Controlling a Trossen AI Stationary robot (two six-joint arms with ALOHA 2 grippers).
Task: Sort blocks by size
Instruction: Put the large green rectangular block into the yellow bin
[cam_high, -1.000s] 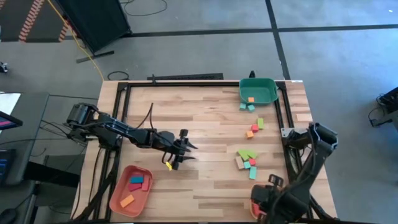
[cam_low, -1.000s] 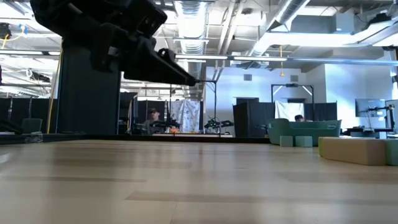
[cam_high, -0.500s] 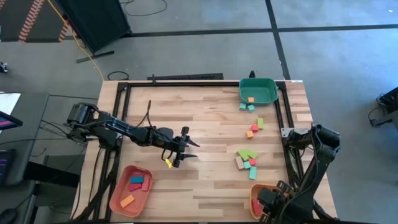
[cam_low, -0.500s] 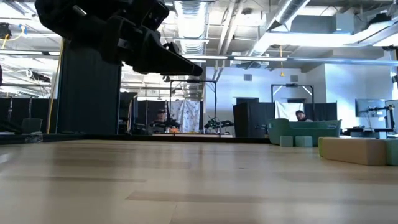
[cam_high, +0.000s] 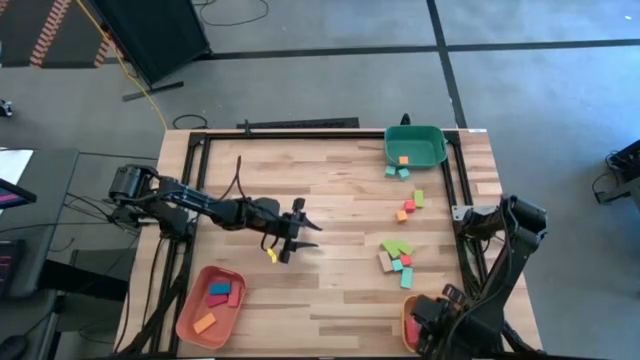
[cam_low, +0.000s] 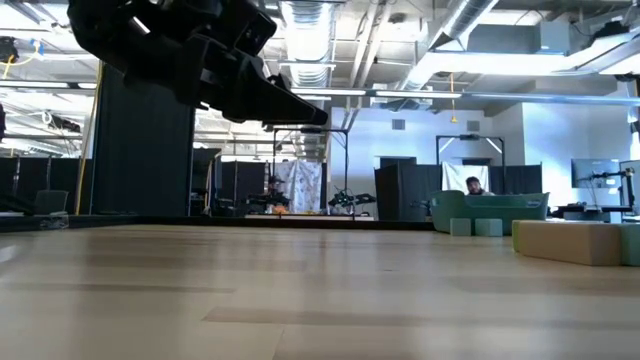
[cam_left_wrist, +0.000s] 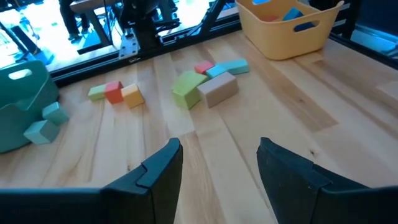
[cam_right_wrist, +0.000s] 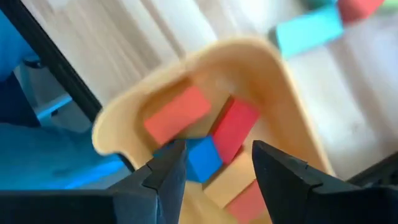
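Right gripper (cam_right_wrist: 211, 180) fingers (cam_right_wrist: 165, 177) spread, nothing between them, hanging over the yellow tray (cam_right_wrist: 292, 124) at the surface's near right corner; inside lie blocks (cam_right_wrist: 233, 127): a red bar with long axis slanting across the tray, a salmon bar beside it, a blue cube touching both; all matte, flat-faced. Left gripper (cam_left_wrist: 217, 174) fingers (cam_left_wrist: 158, 177) parted, empty, mid-surface (cam_high: 330, 190); ahead a loose cluster (cam_left_wrist: 208, 81) of green, tan, red and teal blocks; more lie near the green tray (cam_high: 415, 145); salmon tray (cam_high: 210, 305) holds several.
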